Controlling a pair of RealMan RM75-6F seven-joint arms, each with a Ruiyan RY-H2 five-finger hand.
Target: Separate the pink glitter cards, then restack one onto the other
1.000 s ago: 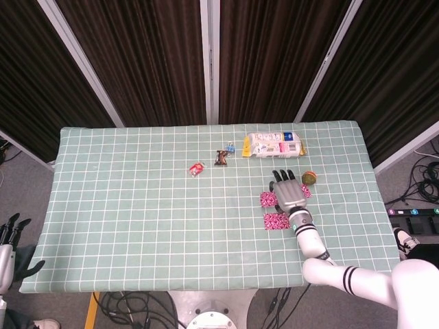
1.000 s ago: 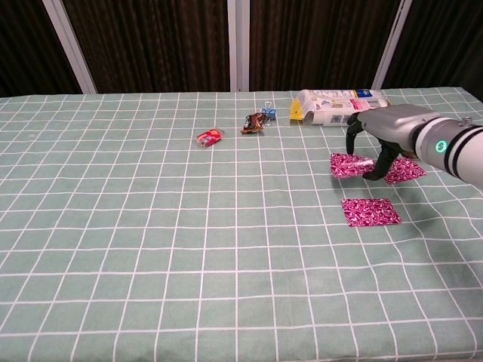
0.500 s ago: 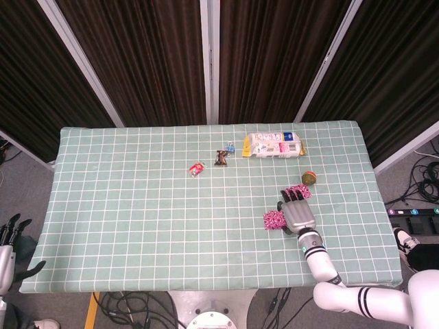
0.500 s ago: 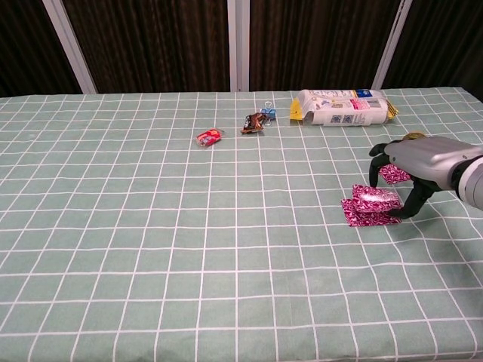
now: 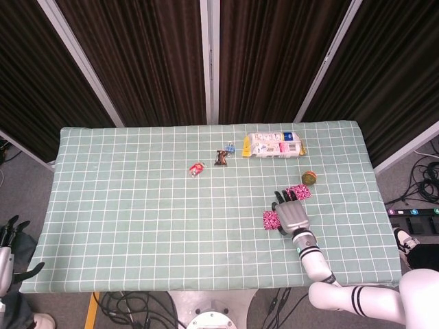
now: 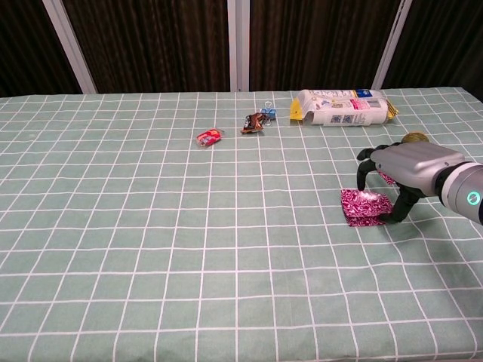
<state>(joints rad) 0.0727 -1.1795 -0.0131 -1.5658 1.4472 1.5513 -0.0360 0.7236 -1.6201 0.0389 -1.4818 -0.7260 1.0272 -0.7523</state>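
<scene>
While the right hand (image 5: 291,214) partly hides them overhead, stacked pink glitter cards (image 6: 364,206) show chest-level.

Prob. lab: dark curtains (image 5: 137,62), floor cables (image 5: 425,178), checked table (image 5: 137,226)

Two pink glitter cards (image 6: 364,207) lie stacked on the right part of the desk (image 6: 151,226), toward its near side. They are magenta with a sparkling pattern; the upper card sits slightly askew on the lower, so the lower card's edge shows along the left and near sides. The right hand is still at the stack. Another pink glitter card (image 5: 298,191) lies just beyond, farther right, partly hidden in the chest view.
</scene>
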